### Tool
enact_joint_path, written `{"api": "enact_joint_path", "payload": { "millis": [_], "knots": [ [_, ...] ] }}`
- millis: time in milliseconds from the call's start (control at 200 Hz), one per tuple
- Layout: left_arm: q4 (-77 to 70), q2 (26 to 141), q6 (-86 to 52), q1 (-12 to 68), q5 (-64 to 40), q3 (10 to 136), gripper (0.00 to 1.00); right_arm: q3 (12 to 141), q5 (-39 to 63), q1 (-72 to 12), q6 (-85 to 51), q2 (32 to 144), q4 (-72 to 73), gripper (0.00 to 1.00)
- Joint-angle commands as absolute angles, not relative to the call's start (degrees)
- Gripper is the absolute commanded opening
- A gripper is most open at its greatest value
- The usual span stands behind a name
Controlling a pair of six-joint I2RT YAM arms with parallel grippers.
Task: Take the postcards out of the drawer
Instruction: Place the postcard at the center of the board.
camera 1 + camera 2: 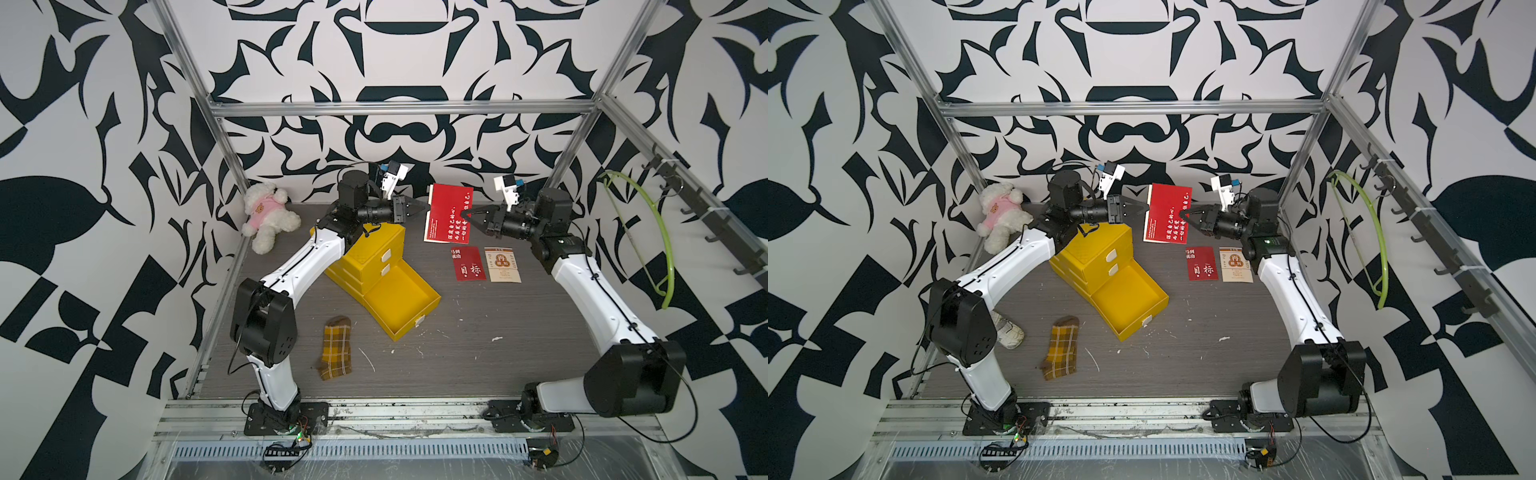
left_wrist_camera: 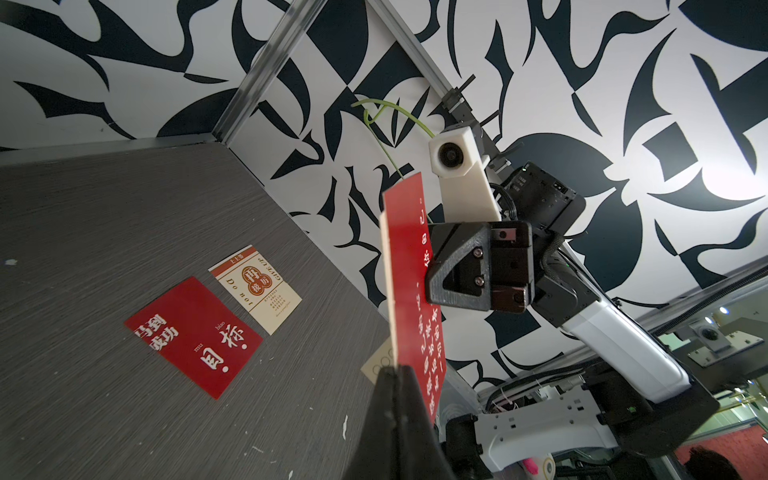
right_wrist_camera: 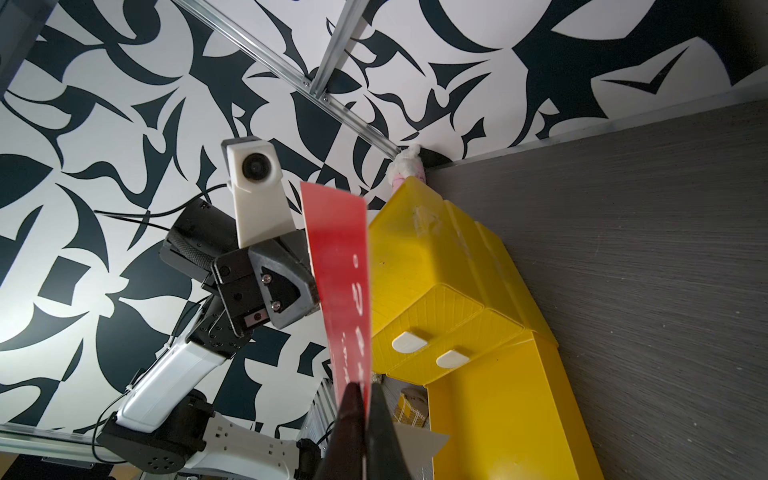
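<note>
Postcard check: large red postcard (image 1: 444, 224) is held upright in the air above the desk (image 1: 478, 332). Left tool (image 1: 424, 206) is clamped on a cream card behind it, right tool (image 1: 464, 215) on the red card's opposite edge. Small red postcard (image 1: 468, 263) and cream postcard (image 1: 502, 264) lie flat on the desk, side by side. Yellow drawer (image 1: 432, 304) stands pulled open.

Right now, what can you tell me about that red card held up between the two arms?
The red postcard is a thin, stiff-looking rectangle, glossy red with columns of white Chinese characters and a cream card showing behind it along one edge. It stands upright in the air, clear of the grey tabletop. The left fingers pinch the edge of the cream card behind, the right fingers the opposite edge of the red one, both closed.
</note>
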State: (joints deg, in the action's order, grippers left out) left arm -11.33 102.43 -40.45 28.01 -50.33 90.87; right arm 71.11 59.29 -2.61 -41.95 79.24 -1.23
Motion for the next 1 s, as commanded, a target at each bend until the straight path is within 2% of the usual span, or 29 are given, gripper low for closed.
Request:
{"api": "enact_joint_path", "payload": {
  "millis": [0, 490, 765, 925, 995],
  "knots": [
    [-11.78, 100.20, -39.22, 27.51, -50.06, 91.49, 0.00, 72.80, 58.94, -1.89, -40.63, 76.91, -1.48, 0.02],
    [-9.23, 99.23, -37.09, 27.33, -49.47, 91.14, 0.00, 72.91, 59.41, 0.56, -37.98, 75.11, -5.99, 0.01],
    [-9.29, 99.80, -37.51, 27.33, -49.49, 91.91, 0.00, 71.83, 60.24, 0.70, -39.80, 75.40, -4.04, 0.13],
    [-9.32, 100.02, -37.71, 27.33, -49.61, 92.20, 0.00, 71.89, 60.33, 0.70, -40.03, 75.77, -3.78, 0.13],
    [-9.25, 100.02, -37.71, 27.33, -49.64, 92.30, 0.00, 71.99, 60.51, 0.70, -40.08, 76.03, -3.53, 0.09]
  ]
}}
